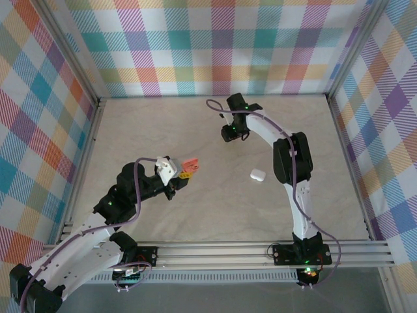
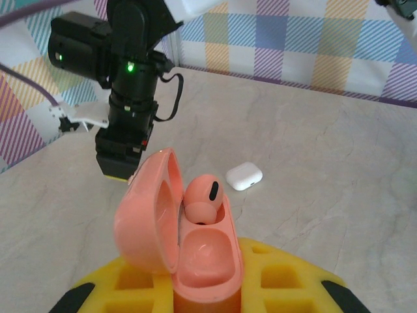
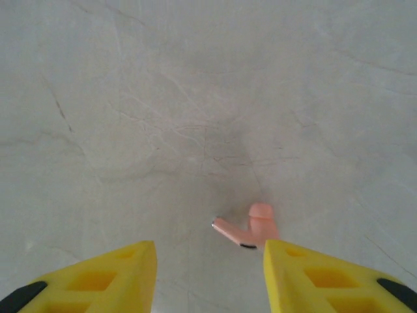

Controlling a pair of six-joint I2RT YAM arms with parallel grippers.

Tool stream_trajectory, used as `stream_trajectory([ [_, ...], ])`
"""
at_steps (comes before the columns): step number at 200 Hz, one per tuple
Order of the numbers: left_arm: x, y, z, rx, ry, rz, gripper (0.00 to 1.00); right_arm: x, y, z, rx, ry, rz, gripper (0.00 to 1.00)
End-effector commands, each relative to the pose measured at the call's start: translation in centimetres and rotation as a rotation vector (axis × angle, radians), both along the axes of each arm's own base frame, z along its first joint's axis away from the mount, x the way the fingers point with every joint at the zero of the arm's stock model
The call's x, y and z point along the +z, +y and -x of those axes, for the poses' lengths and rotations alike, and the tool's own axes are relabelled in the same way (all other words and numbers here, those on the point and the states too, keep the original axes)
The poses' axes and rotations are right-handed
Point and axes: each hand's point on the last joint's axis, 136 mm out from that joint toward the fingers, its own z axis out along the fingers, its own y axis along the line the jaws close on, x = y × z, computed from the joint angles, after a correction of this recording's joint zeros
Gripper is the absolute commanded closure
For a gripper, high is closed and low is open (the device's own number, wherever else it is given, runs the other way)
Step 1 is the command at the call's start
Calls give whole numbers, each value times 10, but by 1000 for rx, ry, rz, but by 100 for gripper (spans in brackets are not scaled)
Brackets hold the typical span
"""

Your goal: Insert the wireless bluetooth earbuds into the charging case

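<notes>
The charging case (image 2: 207, 257) is clamped, lid open, in the closed left gripper (image 1: 185, 173), over the left-centre of the table (image 1: 215, 215) and well apart from the checked walls (image 1: 215, 45). One earbud (image 2: 203, 199) is seated in its far socket. The second earbud (image 3: 251, 229) lies on bare table between the spread fingers of the right gripper (image 3: 208, 277), which holds nothing. Whether this earbud touches the right finger cannot be told. A white case (image 1: 258, 174) lies well apart.
</notes>
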Motion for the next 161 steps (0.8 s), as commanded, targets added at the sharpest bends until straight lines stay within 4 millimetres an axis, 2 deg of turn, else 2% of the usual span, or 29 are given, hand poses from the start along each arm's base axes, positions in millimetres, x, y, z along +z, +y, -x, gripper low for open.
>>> stream_trajectory([
  [1,5,3,1,9,-4,18,100,41,-10,0,-208,-47,-59,52],
  [14,4,2,1,8,-2,19,100,42,-20,8,-377,-13,-108,53],
  [29,5,1,0,4,-3,21,100,40,-23,17,-529,22,-205,55],
  [62,7,-3,2,-21,-5,23,100,9,-21,27,-780,125,-369,59],
  [105,9,-2,7,-38,-12,16,100,-12,-6,15,-893,207,-454,63],
  [161,5,5,11,-20,-24,19,100,-24,-8,-3,-945,189,-407,69],
])
